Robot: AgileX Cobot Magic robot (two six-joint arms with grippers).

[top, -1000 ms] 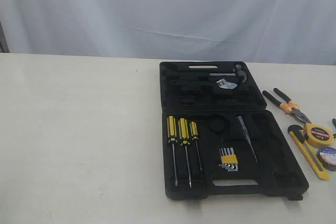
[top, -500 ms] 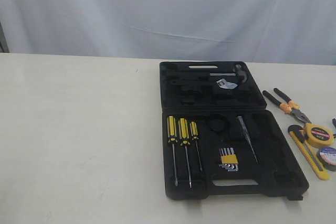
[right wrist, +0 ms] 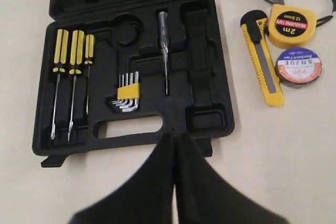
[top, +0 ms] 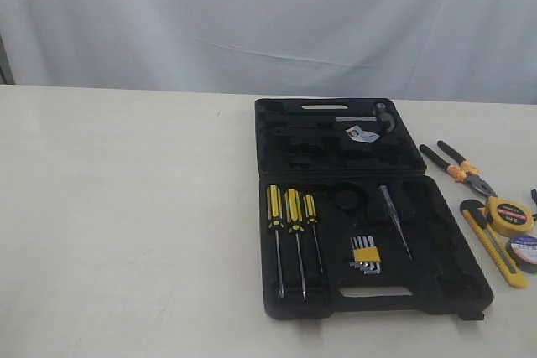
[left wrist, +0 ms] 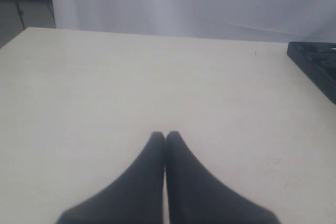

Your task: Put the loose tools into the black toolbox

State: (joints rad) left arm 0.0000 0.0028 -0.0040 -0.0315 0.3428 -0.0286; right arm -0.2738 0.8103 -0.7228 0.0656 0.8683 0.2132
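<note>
Both grippers are empty with jaws pressed together: the right gripper (right wrist: 174, 137) hovers short of the near edge of the open black toolbox (top: 436, 270), the left gripper (left wrist: 165, 136) over bare table (top: 126, 207). In the exterior view the pliers (top: 457, 169), tape measure (top: 509, 215), utility knife (top: 493, 247) and tape roll (top: 525, 251) lie closely grouped at 3 o'clock of the toolbox. Spread the right jaws, then descend on an outlying tool, probably the pliers at the group's 11 o'clock, gripping across the handles without disturbing neighbours
</note>
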